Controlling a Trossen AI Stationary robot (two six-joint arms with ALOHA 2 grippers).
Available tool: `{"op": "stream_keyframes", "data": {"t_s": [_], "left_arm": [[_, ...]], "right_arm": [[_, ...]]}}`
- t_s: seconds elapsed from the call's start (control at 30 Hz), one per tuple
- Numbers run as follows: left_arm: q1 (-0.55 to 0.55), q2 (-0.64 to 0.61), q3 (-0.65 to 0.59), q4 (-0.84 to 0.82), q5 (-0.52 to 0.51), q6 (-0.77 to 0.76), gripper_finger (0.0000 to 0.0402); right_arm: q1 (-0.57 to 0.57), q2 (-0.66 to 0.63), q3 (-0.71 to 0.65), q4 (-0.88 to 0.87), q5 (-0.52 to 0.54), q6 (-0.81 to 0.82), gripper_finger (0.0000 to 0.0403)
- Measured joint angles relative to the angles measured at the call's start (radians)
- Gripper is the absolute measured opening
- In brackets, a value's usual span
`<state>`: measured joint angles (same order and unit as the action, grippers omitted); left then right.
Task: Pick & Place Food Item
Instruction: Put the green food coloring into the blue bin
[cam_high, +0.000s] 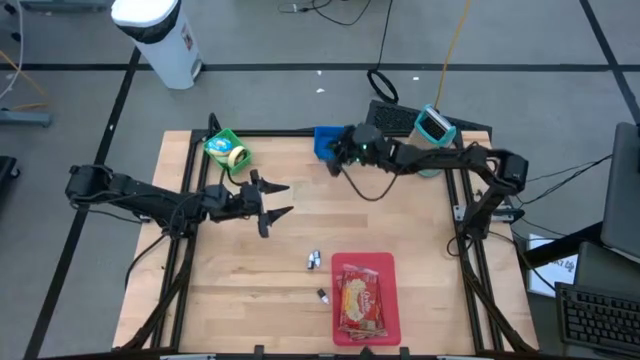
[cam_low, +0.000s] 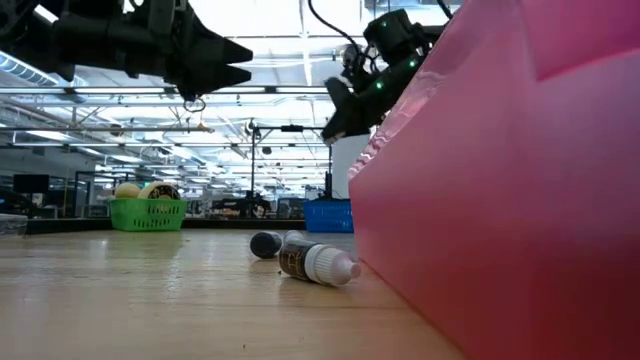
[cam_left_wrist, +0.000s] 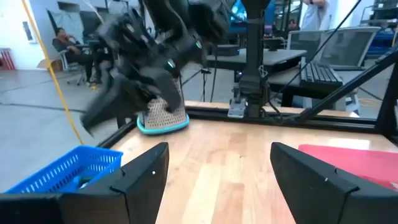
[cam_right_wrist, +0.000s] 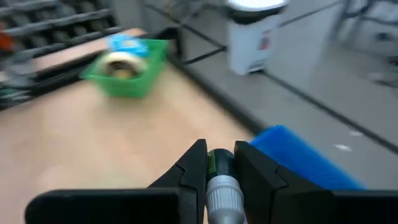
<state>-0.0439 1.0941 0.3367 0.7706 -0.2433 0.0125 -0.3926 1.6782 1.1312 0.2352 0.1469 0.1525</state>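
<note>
The right claw (cam_right_wrist: 220, 163) is closed on a small bottle (cam_right_wrist: 221, 180) with a green body and ribbed silver cap, clamped between its fingers above the table, just short of the blue basket (cam_right_wrist: 305, 158). The left claw (cam_high: 272, 201) hangs spread wide, gripping nothing.

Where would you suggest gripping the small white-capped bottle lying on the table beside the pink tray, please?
The white-capped bottle lies on its side next to the pink tray. I would come straight down from above and close across its dark body, behind the cap, with the fingers set crosswise to its length. The tray wall stands close on one side, so a sideways approach looks cramped.
</note>
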Motion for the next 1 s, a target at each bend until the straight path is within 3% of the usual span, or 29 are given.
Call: {"op": "stream_keyframes", "data": {"t_s": [0.1, 0.4, 1.0], "left_arm": [[0.0, 0.0, 0.0, -0.001, 0.0, -0.025, 0.0285], [0.0, 0.0, 0.0, -0.007, 0.001, -0.047, 0.0279], [0.0, 0.0, 0.0, -0.011, 0.003, -0.019, 0.0274]], "right_arm": [[-0.054, 0.0, 0.01, -0.023, 0.04, -0.019, 0.0054], [-0.18, 0.012, 0.009, -0.128, 0.009, 0.046, 0.0054], [-0.181, 0.011, 0.009, -0.07, -0.047, 0.045, 0.0055]]}}
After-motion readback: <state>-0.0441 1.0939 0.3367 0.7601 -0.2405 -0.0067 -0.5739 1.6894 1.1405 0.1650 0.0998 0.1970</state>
